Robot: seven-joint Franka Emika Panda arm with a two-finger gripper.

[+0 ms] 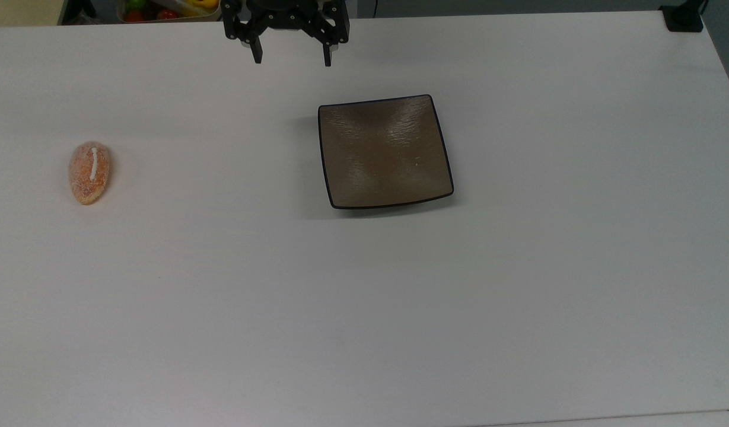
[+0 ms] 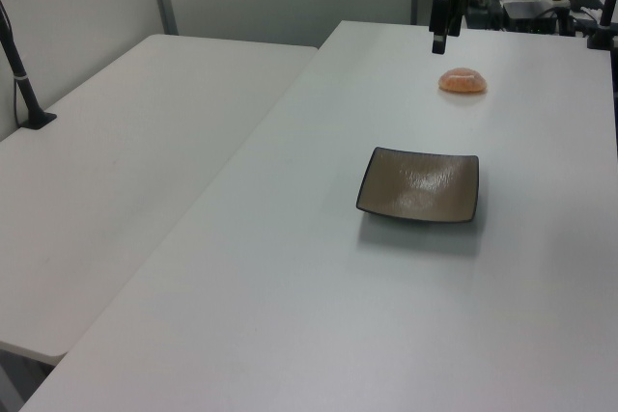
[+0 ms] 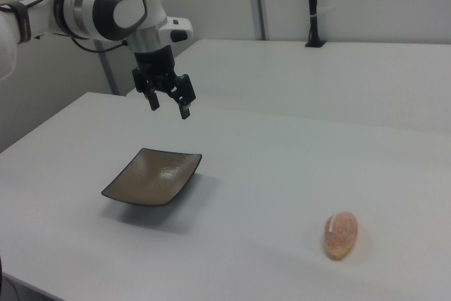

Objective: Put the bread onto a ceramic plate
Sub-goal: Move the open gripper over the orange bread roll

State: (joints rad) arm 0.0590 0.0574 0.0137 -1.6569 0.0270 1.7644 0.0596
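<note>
bread (image 1: 89,172): an oval orange-brown loaf with pointed ends, a speckled sugary crust and a white stripe along its top is seen lying flat on the white table (image 1: 364,308); taken from the plate in the top view, it is found at about 9 o'clock, well apart.

ceramic plate (image 1: 384,152): a square glossy brown plate with a thin dark rim is set near the table's middle; nothing is carried on it.

pincer (image 1: 292,59): it is held in the air with its two fingers spread and nothing between them; in the top view it is placed at about 11 o'clock from the plate, near the table's far edge.

weight: the loaf is judged light, being much smaller than the plate.

stiffness: a soft or slightly yielding body is expected, so a gentle squeeze is advised; whether it is real or a model cannot be told.

surface: the sugary crust is judged rough rather than slippery, though grains may be shed.

fragility: the pointed ends are thought likeliest to be crushed or to pivot if pinched.

hold: the loaf is best taken across its short width at the middle, with the fingers set on its two long flanks, on either side of the white stripe.

release: the glazed plate is judged slick, so the loaf is best set down low, near the centre.
</note>
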